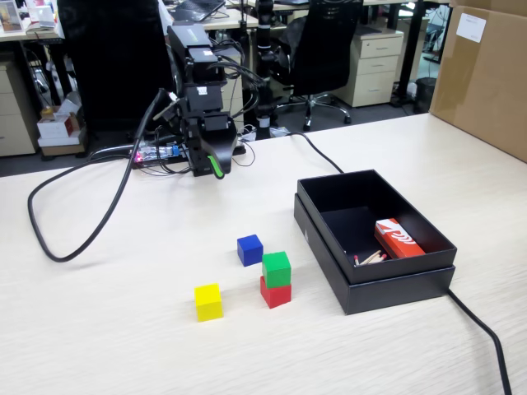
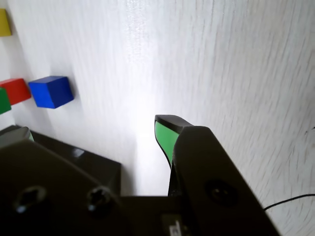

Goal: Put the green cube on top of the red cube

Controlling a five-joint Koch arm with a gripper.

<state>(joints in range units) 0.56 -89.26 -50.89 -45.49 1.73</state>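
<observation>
In the fixed view the green cube sits squarely on top of the red cube near the middle of the table. The wrist view catches only a sliver of the green cube at the left edge, against the red cube. My gripper is folded back at the arm's base, far behind the stack and touching nothing. In the wrist view the gripper stands open, bare table showing between its green-padded fingers.
A blue cube lies just behind the stack and a yellow cube to its left. An open black box with a red-and-white packet stands to the right. Cables trail on the table's left and right.
</observation>
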